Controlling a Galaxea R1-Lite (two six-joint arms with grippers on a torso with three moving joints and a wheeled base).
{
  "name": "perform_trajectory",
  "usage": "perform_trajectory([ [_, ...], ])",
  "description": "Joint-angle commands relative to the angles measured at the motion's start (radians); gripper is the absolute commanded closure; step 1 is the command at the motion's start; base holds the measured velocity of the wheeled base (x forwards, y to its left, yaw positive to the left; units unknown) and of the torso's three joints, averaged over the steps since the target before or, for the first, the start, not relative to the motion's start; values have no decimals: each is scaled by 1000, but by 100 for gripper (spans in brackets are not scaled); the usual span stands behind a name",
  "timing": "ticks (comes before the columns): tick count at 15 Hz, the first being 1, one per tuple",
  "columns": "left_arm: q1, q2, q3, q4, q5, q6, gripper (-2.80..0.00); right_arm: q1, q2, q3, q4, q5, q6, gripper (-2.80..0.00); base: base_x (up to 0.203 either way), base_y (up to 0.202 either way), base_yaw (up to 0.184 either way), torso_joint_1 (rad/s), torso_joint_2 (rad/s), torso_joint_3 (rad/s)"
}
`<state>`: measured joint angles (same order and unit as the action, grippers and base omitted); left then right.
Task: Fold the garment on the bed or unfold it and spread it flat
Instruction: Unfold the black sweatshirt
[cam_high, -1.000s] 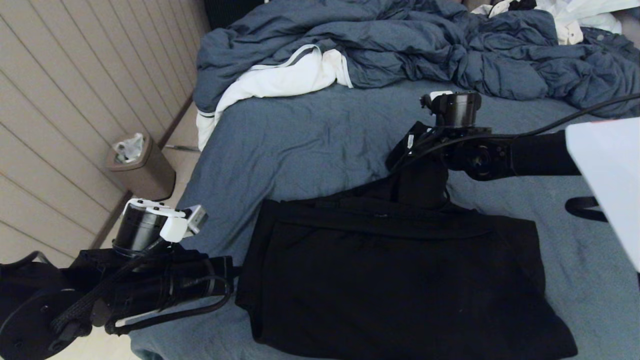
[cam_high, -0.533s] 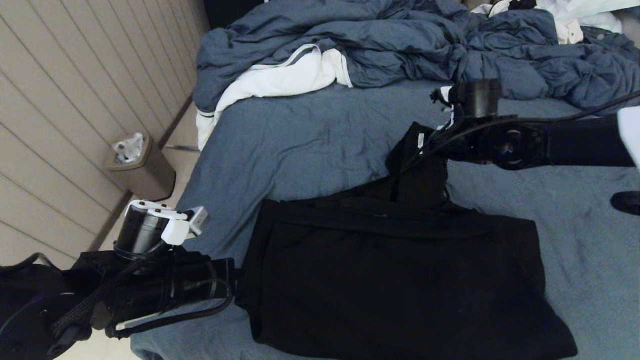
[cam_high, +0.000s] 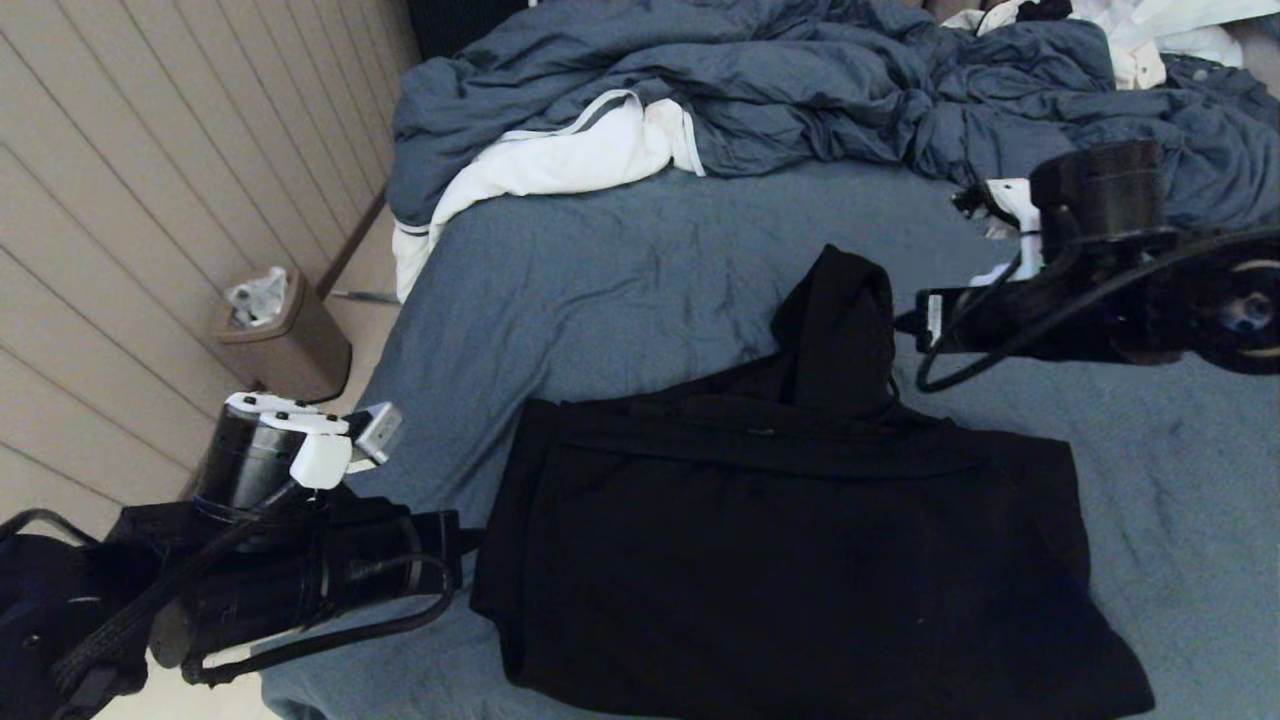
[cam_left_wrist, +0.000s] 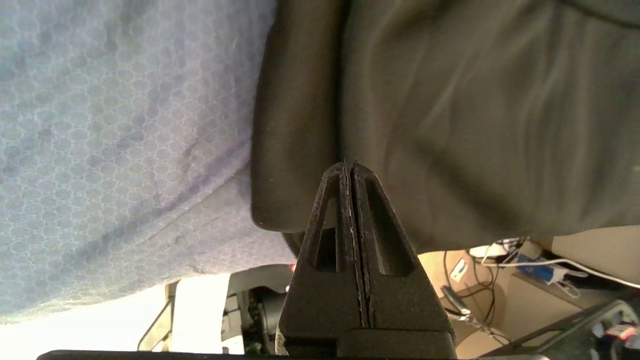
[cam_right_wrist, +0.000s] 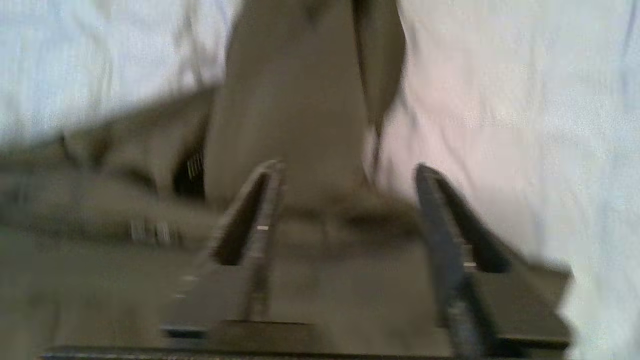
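- Right gripper (cam_right_wrist: 345, 172) first: fingers spread apart with nothing between them, hanging over the hood end of the garment (cam_right_wrist: 295, 115); a hold on the cloth does not show.
- In the head view that right gripper (cam_high: 915, 325) sits just beside the hood, off to its right, with the arm reaching in level from the right edge.
- Left gripper (cam_left_wrist: 348, 167): fingers pressed together, tips right at the garment's folded side edge; whether any cloth is caught between them cannot be told.
- Its arm lies low at the bed's near left corner, pointing toward that same edge (cam_high: 480, 545).
- The garment (cam_high: 800, 560) lies folded into a broad black rectangle on the near part of the bed (cam_high: 620, 280), its hood poking out toward the far side.
- Open blue-grey sheet all around: a wide stretch beyond the hood, a strip along the right, a narrower one on the left.
- Far end is crowded: a rumpled duvet (cam_high: 800, 90) piled across it, with a white cloth (cam_high: 560, 160) spilling over the left edge.
- Off the bed's left side, a brown bin (cam_high: 285, 335) stands on the floor against the panelled wall (cam_high: 130, 180).
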<state>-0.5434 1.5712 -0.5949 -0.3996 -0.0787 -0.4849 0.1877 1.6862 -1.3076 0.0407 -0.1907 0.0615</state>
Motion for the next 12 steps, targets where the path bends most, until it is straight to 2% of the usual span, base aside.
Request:
perform_trajectory([
  [1, 0, -29, 2, -2, -1, -4, 0, -15, -117, 71, 44, 14, 12, 0, 0, 0, 0, 0, 0, 0],
  [3, 0, -30, 3, -4, -3, -5, 0, -70, -163, 103, 114, 56, 46, 0, 0, 0, 0, 0, 0, 0],
  [6, 0, -22, -6, -4, -1, -29, 0, -193, -187, 126, 203, 151, 65, 0, 0, 0, 0, 0, 0, 0],
  [9, 0, -40, -18, 6, -3, -38, 0, -292, -182, 191, 223, 217, 62, 0, 0, 0, 0, 0, 0, 0],
  [12, 0, -11, -76, 50, -42, -39, 0, -383, -169, 247, 222, 368, 47, 0, 0, 0, 0, 0, 0, 0],
])
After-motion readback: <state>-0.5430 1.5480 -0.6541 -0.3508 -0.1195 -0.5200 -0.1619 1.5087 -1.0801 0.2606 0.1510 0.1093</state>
